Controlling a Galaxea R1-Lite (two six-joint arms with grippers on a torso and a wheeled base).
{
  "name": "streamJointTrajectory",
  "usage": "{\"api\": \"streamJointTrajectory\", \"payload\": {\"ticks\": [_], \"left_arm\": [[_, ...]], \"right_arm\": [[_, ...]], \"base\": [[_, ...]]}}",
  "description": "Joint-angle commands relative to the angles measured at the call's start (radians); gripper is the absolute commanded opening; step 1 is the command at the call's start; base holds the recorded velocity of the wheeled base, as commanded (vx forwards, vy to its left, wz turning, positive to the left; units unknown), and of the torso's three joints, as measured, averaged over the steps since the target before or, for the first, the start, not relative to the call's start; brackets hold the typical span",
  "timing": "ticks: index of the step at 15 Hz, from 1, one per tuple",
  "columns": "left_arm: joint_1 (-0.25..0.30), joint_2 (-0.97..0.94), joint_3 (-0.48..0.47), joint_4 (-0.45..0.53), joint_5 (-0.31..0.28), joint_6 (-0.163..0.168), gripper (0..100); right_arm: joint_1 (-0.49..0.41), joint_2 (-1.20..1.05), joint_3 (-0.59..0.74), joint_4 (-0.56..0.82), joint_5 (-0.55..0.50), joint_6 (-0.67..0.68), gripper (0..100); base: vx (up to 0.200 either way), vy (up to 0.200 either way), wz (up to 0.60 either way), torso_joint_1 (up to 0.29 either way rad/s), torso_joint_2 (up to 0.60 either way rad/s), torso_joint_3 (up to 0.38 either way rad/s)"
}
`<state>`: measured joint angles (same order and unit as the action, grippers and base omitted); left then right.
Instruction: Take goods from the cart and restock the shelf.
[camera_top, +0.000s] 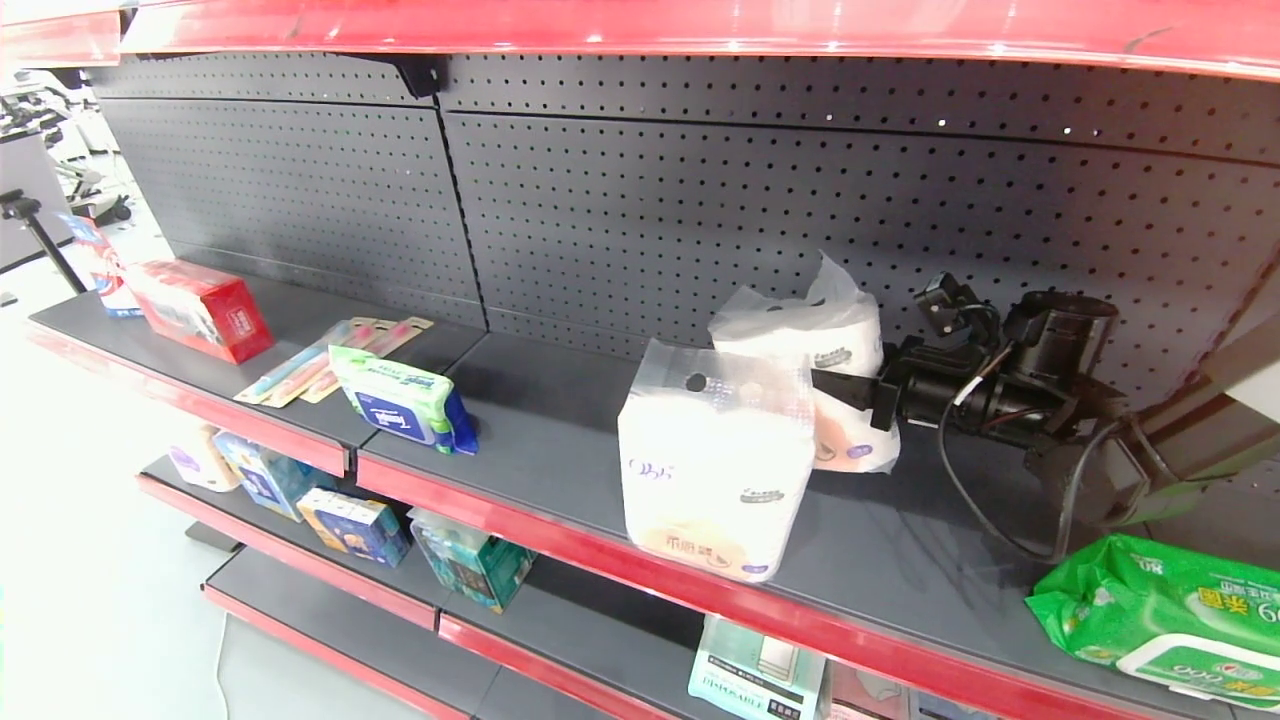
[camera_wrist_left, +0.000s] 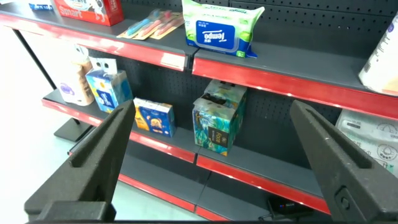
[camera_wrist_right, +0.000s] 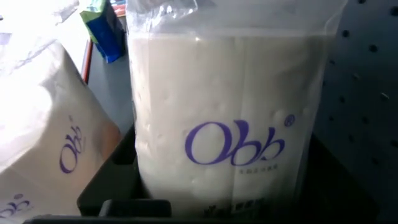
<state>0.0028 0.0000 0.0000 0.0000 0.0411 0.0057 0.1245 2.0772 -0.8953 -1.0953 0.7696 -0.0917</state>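
1. Here, right of centre in the head view, the right gripper (camera_top: 850, 392) is closed on the rear tissue pack (camera_top: 815, 335), with its fingers pressed against the pack's side.
2. The rear tissue pack stands upright on the middle shelf (camera_top: 560, 420), close to the pegboard back wall (camera_top: 650, 200). In the right wrist view it sits between the dark fingers (camera_wrist_right: 106, 180).
3. The front tissue pack (camera_top: 712, 460) stands upright just before it, near the shelf's red edge. It overlaps the rear pack's lower left part, and whether the two touch cannot be told.
4. A green wipes pack (camera_top: 1170, 615) lies at the lower right of the frame, below the right arm.
5. Left of centre lie a blue-green wipes pack (camera_top: 405, 400), some toothbrushes (camera_top: 330, 360) and a red box (camera_top: 200, 308), well apart from the tissue packs.
6. The left gripper (camera_wrist_left: 211, 109) is spread wide and holds nothing. Beyond it, a teal box (camera_wrist_left: 217, 118) and a blue box (camera_wrist_left: 153, 117) stand on the lower shelf (camera_wrist_left: 261, 171).
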Motion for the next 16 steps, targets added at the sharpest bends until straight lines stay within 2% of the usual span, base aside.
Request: {"api": "streamJointTrajectory", "payload": {"ticks": [1,12,16], "left_arm": [[0.0,0.0,0.0,0.0,0.0,0.0,100],[0.0,0.0,0.0,0.0,0.0,0.0,100],[0.0,0.0,0.0,0.0,0.0,0.0,100]], "right_arm": [[0.004,0.011,-0.007,0.0,0.0,-0.005,0],[-0.08,0.073,0.019,0.041,0.011,-0.221,0],[-0.106,0.087,0.018,0.049,0.094,-0.283,0]], "base": [[0.0,0.0,0.0,0.0,0.0,0.0],[0.0,0.0,0.0,0.0,0.0,0.0],[0.0,0.0,0.0,0.0,0.0,0.0]]}}
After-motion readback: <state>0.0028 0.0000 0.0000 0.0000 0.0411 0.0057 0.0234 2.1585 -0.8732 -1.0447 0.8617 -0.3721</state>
